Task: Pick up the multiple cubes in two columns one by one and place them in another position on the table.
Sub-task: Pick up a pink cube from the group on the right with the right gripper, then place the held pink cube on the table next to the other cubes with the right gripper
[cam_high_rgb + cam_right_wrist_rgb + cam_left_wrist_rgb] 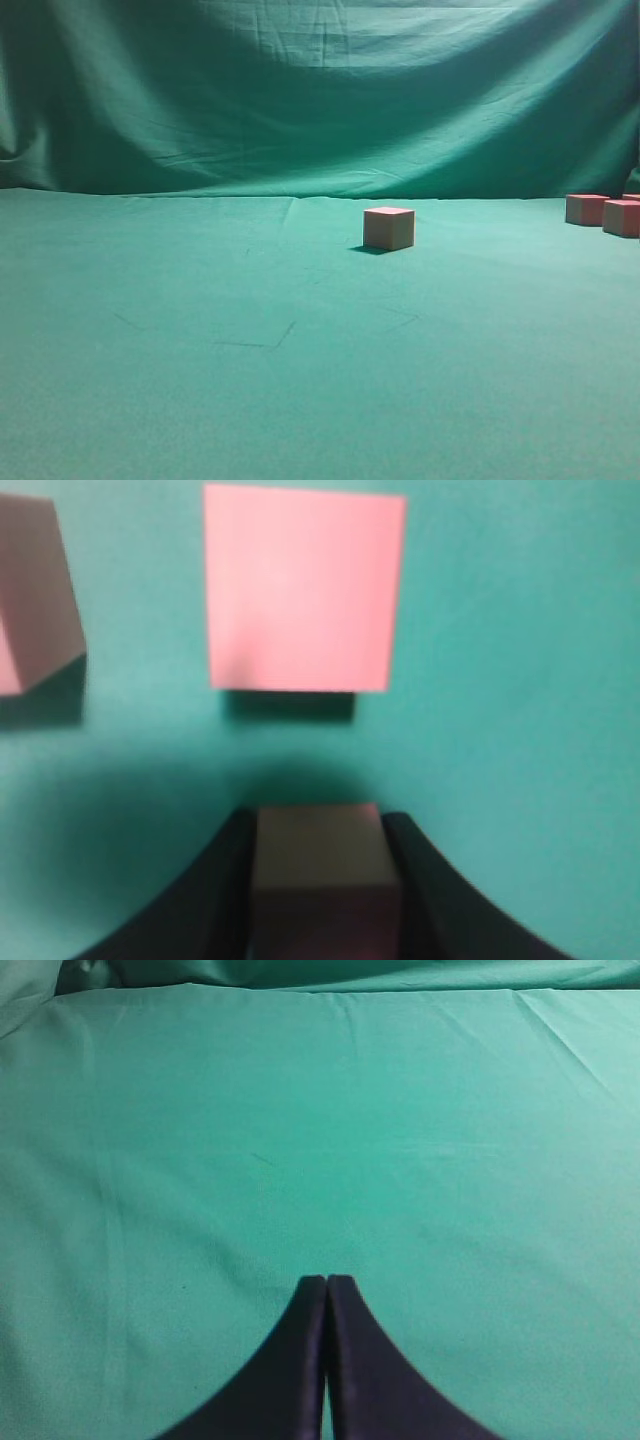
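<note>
In the right wrist view, my right gripper (318, 822) has a pinkish-tan cube (318, 865) between its dark fingers, and both fingers press on its sides. Just beyond it, a second cube (303, 590) lies on the green table (520, 680). A third cube (30, 600) sits at the left edge. In the exterior view one cube (388, 228) stands alone mid-table and three cubes (586, 209) (622, 217) sit at the far right edge. No arm shows there. My left gripper (327, 1282) is shut and empty over bare cloth.
A draped green backdrop (320, 90) rises behind the table. The cloth has shallow creases (255, 343) near the middle. The left wrist view shows a folded cloth edge (300, 985) at the top.
</note>
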Controlling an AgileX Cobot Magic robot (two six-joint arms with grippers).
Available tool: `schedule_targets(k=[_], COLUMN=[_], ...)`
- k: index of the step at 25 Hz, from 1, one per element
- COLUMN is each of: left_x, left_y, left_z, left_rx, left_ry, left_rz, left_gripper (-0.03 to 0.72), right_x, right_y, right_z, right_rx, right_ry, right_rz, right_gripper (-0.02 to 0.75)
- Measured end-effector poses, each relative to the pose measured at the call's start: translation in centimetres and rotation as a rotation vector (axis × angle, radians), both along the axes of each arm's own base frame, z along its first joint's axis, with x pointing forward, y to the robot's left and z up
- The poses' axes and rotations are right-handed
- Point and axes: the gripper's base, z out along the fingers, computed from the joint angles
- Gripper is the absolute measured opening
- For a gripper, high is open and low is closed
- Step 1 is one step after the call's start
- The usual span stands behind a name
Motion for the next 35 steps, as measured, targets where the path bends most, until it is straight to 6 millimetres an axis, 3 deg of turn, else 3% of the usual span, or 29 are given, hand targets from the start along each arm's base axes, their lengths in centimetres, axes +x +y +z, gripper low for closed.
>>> schedule_targets(k=[6,9,16,19,23,26,30,35], left_x=[0.0,0.0,0.0,0.0,0.0,0.0,0.0,0.0], left_y=[0.0,0.0,0.0,0.0,0.0,0.0,0.0,0.0], left_z=[0.0,0.0,0.0,0.0,0.0,0.0,0.0,0.0], left_rx=[0.002,0.002,0.002,0.002,0.002,0.002,0.002,0.002], left_ry=[0.0,0.0,0.0,0.0,0.0,0.0,0.0,0.0], left_rz=[0.0,0.0,0.0,0.0,0.0,0.0,0.0,0.0], left_gripper=[0.0,0.0,0.0,0.0,0.0,0.0,0.0,0.0], right_x=[-0.3,-0.7,-1.6,-1.0,0.2,1.2,3.1,5.9], right_y=[0.1,0.3,2.6,4.9,9.6,13.4,17.8,23.1], right_z=[0.4,1.9,9.2,12.7,16.4,18.0,18.2,16.7], right_rx=[0.009,0.021,0.212,0.258,0.236,0.19,0.153,0.089], right_ry=[0.011,-0.017,-0.156,-0.222,-0.289,-0.324,-0.31,-0.312], right_rz=[-0.013,-0.029,-0.021,0.078,0.284,0.437,0.575,0.714], right_gripper=[0.269,0.269,0.269,0.269,0.269,0.269,0.269,0.269])
